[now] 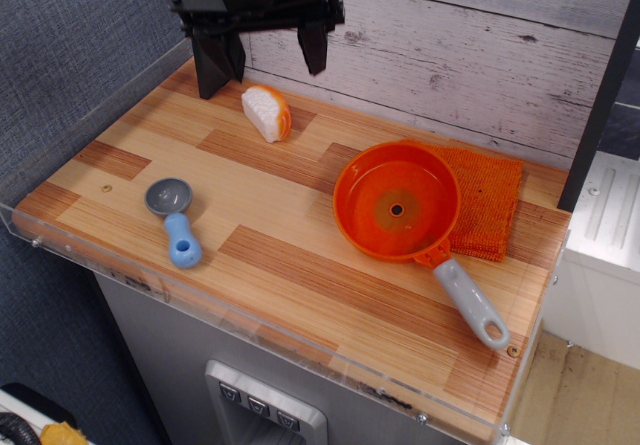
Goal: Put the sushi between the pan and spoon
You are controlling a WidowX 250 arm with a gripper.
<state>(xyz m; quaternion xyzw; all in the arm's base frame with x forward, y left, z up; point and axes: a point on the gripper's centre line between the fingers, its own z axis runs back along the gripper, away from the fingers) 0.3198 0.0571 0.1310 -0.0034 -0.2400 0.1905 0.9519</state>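
We see gripper (267,57) spread wide, empty | sushi (267,112) lies directly below on its side, long axis running near-to-far | pan (397,201), spoon (173,218) well apart

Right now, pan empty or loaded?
Empty: the pan shows only its bare orange floor; the sushi sits apart near the back wall.

The table (300,265) has a wood-look top with striped grain and a light sheen, edged by clear glossy plastic. The pan (397,201) is smooth shiny orange plastic with a matt grey handle. The cloth (490,205) under it is rough and woven. The spoon (174,220) looks like smooth plastic. The wall (480,55) shows weathered, whitewashed planks.
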